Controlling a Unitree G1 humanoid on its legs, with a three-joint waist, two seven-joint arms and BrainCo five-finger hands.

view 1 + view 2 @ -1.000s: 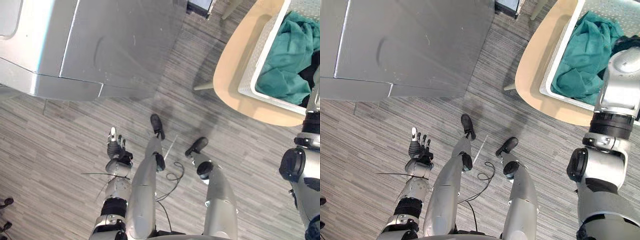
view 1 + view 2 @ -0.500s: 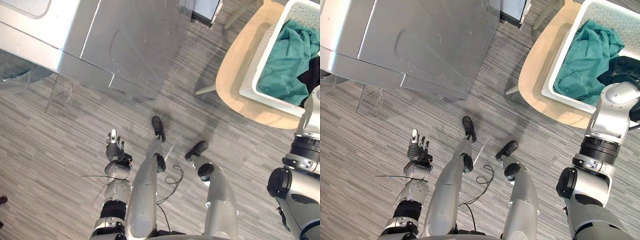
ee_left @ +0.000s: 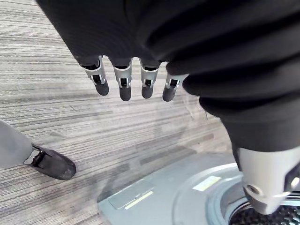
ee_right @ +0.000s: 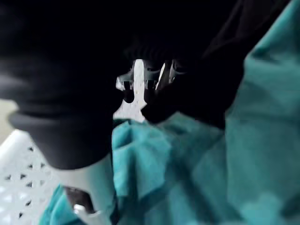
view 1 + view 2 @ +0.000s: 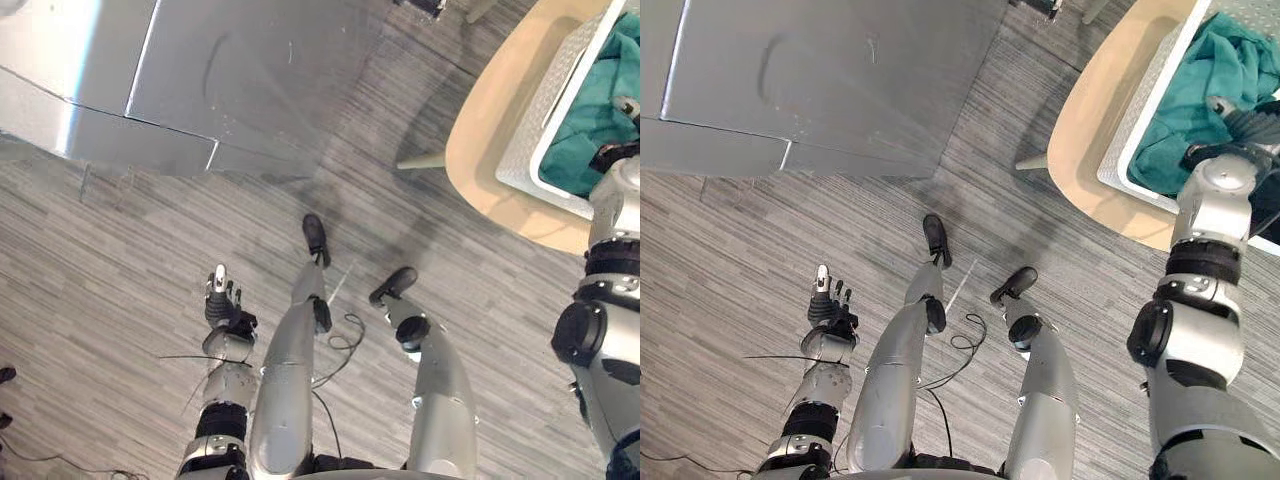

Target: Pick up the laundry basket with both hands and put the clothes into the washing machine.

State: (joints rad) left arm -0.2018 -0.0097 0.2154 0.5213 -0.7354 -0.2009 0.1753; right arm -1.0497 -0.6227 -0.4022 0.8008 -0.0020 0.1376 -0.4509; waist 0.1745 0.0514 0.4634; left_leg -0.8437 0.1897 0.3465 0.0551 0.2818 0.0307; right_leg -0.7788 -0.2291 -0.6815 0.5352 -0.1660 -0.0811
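Washing machine (image 5: 200, 80) sits far left; your left wrist view catches its drum opening (image 3: 276, 218). Far right, the tabletop (image 5: 1090, 150) carries the laundry basket (image 5: 1150, 110), its wall slanting away rightward, teal clothes (image 5: 1230, 60) inside. Your right hand (image 5: 1238, 125) is down at them, and it is open; your left hand (image 5: 825, 305) hangs, fingers straight.

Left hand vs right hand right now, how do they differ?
Left hand hangs over the floor; right hand is in the laundry basket on the table. Left hand is open, touching nothing; right hand is over the teal clothes, also open. Shared: neither has lifted the basket.
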